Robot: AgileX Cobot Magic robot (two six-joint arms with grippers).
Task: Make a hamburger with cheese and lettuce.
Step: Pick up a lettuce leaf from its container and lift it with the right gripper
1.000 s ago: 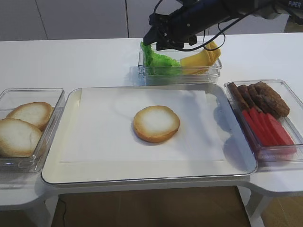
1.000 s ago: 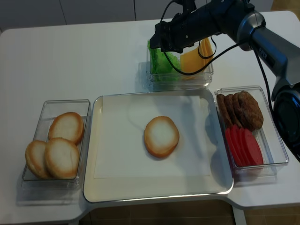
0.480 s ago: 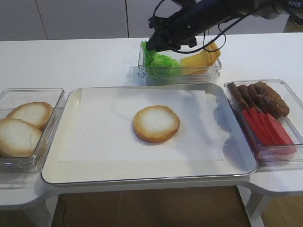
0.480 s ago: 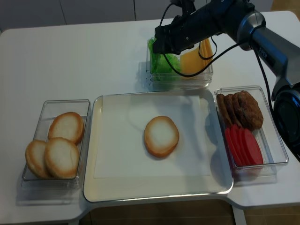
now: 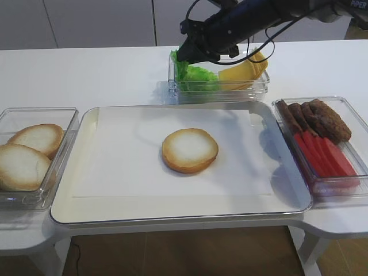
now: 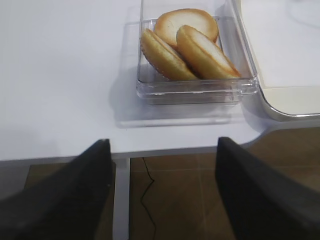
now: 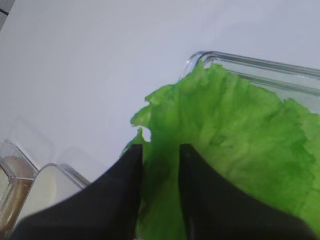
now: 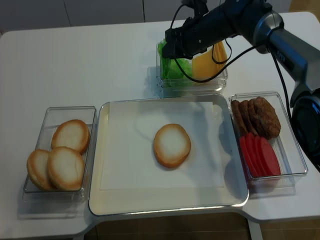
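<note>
Where arm enters top right, "PIPER" legible.

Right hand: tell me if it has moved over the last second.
Yes. The right hand has moved down slightly toward the clear bin, its fingers at the lettuce.

Bright, even overhead light casts soft shadows; the wrist views blur at close range, with mild glare on plastic.

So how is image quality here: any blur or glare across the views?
Right wrist: the right pincer is blurred dark, the lettuce soft. Left wrist: the left pincer is out of focus, the buns sharp. Exterior views: even light, soft shadows on the tray.
</note>
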